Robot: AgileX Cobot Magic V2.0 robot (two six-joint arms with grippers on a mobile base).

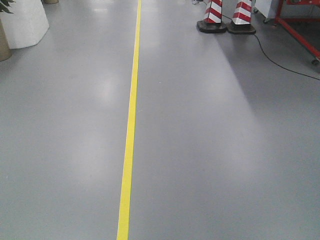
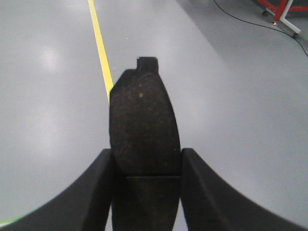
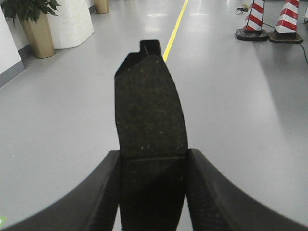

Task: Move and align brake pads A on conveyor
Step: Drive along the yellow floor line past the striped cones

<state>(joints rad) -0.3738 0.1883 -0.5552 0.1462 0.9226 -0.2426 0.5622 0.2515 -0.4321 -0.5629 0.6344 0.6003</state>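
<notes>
Each gripper carries one brake pad above a grey floor. In the left wrist view a dark curved brake pad [image 2: 143, 125] with a centre groove sticks out forward, and my left gripper [image 2: 147, 166] is shut on its sides. In the right wrist view a second brake pad [image 3: 150, 108] sits the same way, clamped by my right gripper [image 3: 153, 163]. Both pads have a small backing-plate tab at the far end. The conveyor is out of view. No gripper appears in the front view.
Smooth grey floor with a yellow line [image 1: 130, 130] running ahead. Two red-and-white cones [image 1: 227, 15] and a black cable [image 1: 280, 62] lie ahead right, beside a red frame [image 1: 300, 35]. A white pillar [image 1: 22, 22] and a potted plant [image 3: 36, 24] stand ahead left.
</notes>
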